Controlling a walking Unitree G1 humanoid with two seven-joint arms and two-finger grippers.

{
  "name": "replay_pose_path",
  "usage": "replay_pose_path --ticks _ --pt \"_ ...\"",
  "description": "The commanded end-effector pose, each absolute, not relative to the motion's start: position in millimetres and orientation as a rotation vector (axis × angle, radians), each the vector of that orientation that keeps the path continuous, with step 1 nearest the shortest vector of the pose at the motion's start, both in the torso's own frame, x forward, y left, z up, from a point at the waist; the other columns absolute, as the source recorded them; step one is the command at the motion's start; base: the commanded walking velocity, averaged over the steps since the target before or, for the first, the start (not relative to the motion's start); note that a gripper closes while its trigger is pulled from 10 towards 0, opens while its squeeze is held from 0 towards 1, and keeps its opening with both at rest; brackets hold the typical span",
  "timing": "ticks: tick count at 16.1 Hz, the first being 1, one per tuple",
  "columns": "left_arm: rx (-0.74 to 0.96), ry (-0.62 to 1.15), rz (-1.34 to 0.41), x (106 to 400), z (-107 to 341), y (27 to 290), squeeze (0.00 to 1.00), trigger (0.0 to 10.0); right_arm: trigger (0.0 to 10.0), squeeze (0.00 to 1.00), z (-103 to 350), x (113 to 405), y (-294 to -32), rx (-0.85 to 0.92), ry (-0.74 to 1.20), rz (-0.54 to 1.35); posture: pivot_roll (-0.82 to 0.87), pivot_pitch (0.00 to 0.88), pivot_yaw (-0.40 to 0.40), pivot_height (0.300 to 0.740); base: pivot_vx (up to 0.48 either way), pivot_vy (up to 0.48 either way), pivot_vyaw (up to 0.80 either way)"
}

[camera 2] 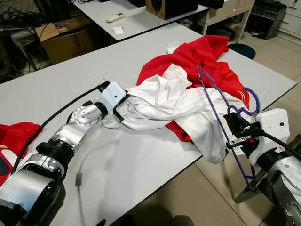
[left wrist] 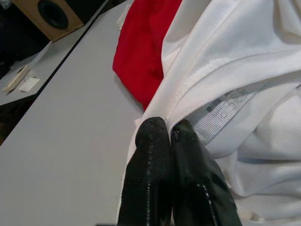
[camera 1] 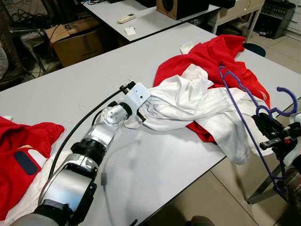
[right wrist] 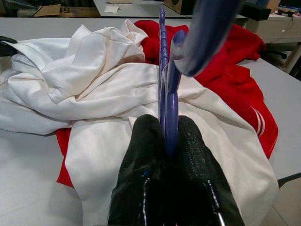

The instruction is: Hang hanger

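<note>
Currently: both grippers engaged.
Left gripper [left wrist: 169,129] fingers pinch white shirt [camera 1: 197,101] on surface [camera 1: 56,99]; right gripper [right wrist: 165,141] fingers clamp purple hanger [camera 1: 244,113].

A large pale grey surface [camera 1: 56,101] runs from the near left toward the far right, and beyond it stands a second grey table [camera 1: 155,19] carrying a white remote control [camera 1: 126,18], a small white card [camera 1: 130,30] and a wooden speaker box [camera 1: 181,7]. On the far left a brown cardboard box [camera 1: 75,40] sits on the floor among dark cables, while at the far right a black piece of equipment [camera 1: 275,16] stands beside pale furniture. The floor [camera 1: 221,197] at the near right is laid with light beige tiles, and the light is even and bright
</note>
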State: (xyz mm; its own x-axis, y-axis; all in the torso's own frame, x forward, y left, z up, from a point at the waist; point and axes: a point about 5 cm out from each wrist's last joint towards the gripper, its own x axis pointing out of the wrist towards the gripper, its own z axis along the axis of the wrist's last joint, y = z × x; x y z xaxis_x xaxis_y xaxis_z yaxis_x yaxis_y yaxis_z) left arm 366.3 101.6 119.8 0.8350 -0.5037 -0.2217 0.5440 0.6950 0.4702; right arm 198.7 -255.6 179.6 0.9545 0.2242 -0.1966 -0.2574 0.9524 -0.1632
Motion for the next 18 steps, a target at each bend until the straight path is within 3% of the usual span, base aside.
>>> replay_pose_path --ticks 1,2,3,4,5,7,13,15,18 --pt "0.573 0.049 -0.576 371 128 100 0.0 0.9 10.0 0.0 186 200 -255 -0.21 0.16 0.251 -0.3 0.0 0.111 0.74 0.0 0.0 0.0" --pt "0.577 0.05 -0.579 371 128 96 0.0 10.0 10.0 0.0 186 200 -255 -0.211 0.16 0.25 -0.3 0.0 0.113 0.74 0.0 0.0 0.0" --pt "0.578 0.05 -0.581 371 127 95 0.0 10.0 10.0 0.0 186 200 -255 -0.211 0.16 0.25 -0.3 0.0 0.113 0.74 0.0 0.0 0.0" --pt "0.562 0.052 -0.596 370 127 93 0.0 9.1 10.0 0.0 186 200 -255 -0.211 0.159 0.248 -0.3 0.0 0.112 0.74 0.0 0.0 0.0" --pt "0.544 0.045 -0.596 371 128 92 0.0 0.0 10.0 0.0 186 200 -255 -0.21 0.158 0.247 -0.3 0.0 0.112 0.74 0.0 0.0 0.0" --pt "0.487 0.041 -0.593 372 131 94 0.0 0.0 10.0 0.0 186 200 -255 -0.209 0.156 0.244 -0.3 0.0 0.111 0.74 0.0 0.0 0.0" --pt "0.084 -0.022 -0.549 388 179 125 0.0 0.0 10.0 0.0 196 202 -252 -0.128 0.034 0.218 -0.28 0.0 0.127 0.74 0.0 0.0 0.0" --pt "0.08 -0.035 -0.563 389 186 129 0.0 0.0 10.0 0.0 196 202 -251 -0.127 0.031 0.221 -0.28 0.0 0.128 0.74 0.0 0.0 0.0" --pt "0.095 -0.181 -0.383 401 245 177 0.0 0.0 10.0 0.0 198 208 -246 -0.108 -0.009 0.233 -0.27 0.0 0.137 0.74 0.0 0.0 0.0"
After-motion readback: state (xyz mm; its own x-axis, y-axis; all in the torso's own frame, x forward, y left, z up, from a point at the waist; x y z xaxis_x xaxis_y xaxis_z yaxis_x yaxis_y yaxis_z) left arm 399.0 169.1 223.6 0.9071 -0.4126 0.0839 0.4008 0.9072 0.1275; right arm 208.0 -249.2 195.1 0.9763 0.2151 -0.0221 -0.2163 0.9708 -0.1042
